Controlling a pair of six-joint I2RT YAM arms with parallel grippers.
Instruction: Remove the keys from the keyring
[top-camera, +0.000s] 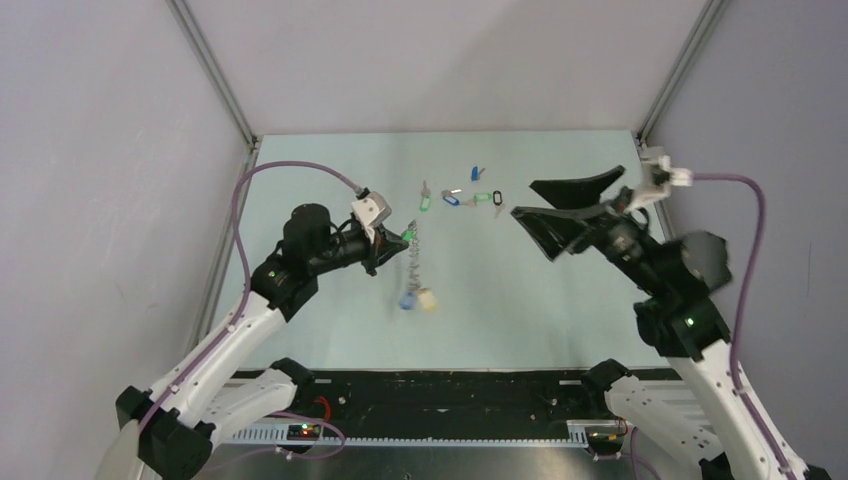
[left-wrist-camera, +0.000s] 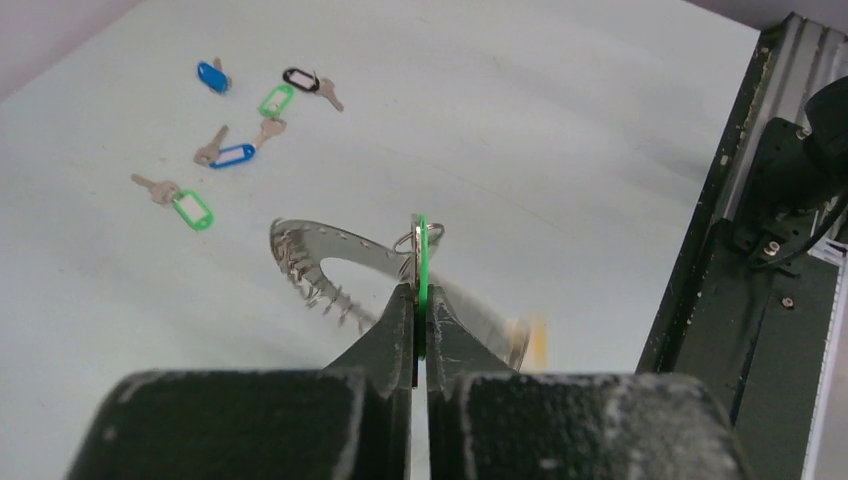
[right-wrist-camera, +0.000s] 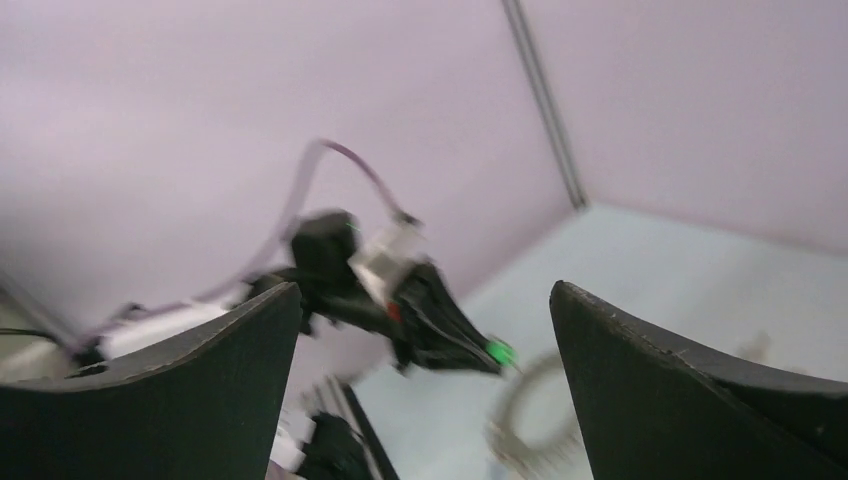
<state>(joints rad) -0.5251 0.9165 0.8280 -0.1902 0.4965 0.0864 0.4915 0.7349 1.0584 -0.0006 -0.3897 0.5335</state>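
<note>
My left gripper (top-camera: 398, 241) is shut on a green key tag (top-camera: 407, 236) and holds it above the table. The grey toothed keyring (top-camera: 414, 262) hangs edge-on from that tag, with a blue tag (top-camera: 407, 300) and a yellow tag (top-camera: 428, 300) at its lower end. In the left wrist view the green tag (left-wrist-camera: 422, 260) stands pinched between the fingers (left-wrist-camera: 400, 320), with the keyring (left-wrist-camera: 340, 245) behind it. Several loose keys (top-camera: 451, 197) lie on the table beyond. My right gripper (top-camera: 548, 208) is wide open, empty and raised to the right of them. Its wrist view shows the blurred keyring (right-wrist-camera: 530, 410).
Loose keys with green (left-wrist-camera: 192, 209), blue (left-wrist-camera: 232, 156) and black (left-wrist-camera: 299, 79) tags lie scattered at the far middle of the table. A black base strip (top-camera: 430, 385) runs along the near edge. Metal frame posts (top-camera: 215, 75) and grey walls close the sides.
</note>
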